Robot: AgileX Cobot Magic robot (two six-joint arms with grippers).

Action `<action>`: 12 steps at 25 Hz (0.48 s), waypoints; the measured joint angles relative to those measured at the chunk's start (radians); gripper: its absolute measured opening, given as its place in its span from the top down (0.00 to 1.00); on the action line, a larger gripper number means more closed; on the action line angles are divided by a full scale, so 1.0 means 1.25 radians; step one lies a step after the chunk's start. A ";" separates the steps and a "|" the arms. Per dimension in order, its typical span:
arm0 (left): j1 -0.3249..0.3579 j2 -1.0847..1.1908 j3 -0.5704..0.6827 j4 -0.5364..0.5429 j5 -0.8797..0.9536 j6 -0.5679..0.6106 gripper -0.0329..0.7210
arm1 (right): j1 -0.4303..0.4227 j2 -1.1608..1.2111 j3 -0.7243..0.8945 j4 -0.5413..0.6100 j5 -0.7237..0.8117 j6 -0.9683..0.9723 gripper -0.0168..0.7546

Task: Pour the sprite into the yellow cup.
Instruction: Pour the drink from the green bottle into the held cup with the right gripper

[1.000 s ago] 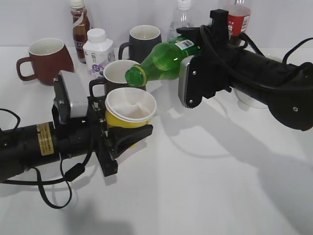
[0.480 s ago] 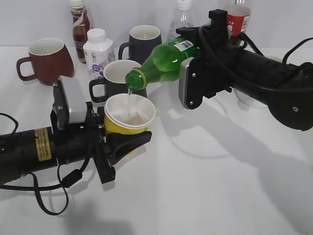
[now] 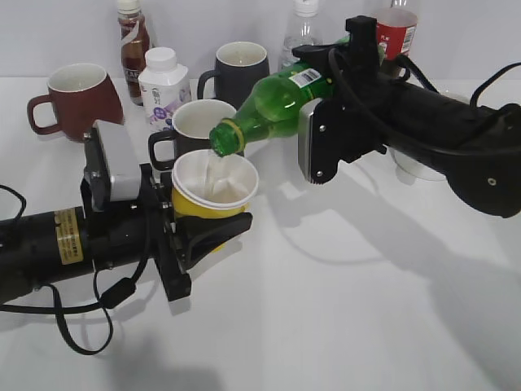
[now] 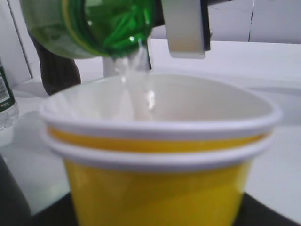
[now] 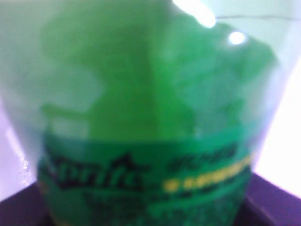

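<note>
My right gripper (image 3: 319,106) is shut on the sprite (image 3: 273,106), a green bottle tilted neck-down to the left, its open mouth just over the yellow cup (image 3: 213,189). Clear liquid streams from the bottle (image 4: 94,28) into the cup's white inside (image 4: 155,141). My left gripper (image 3: 199,228) is shut on the yellow cup and holds it above the table. In the right wrist view the sprite fills most of the frame and the jaws show at the bottom corners.
A dark mug (image 3: 191,126) stands right behind the cup. A brown-red mug (image 3: 77,98), a white milk bottle (image 3: 163,85), a brown bottle (image 3: 133,41), a grey mug (image 3: 240,69), a clear bottle (image 3: 303,28) and a red-labelled bottle (image 3: 397,28) line the back.
The sprite bottle has tipped further down and its mouth has come over the cup; liquid has started to flow. The left arm with the cup has shifted slightly left.
</note>
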 joint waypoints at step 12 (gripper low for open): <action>0.000 0.000 0.000 0.000 -0.001 0.000 0.51 | 0.000 0.000 0.000 0.000 -0.001 -0.018 0.40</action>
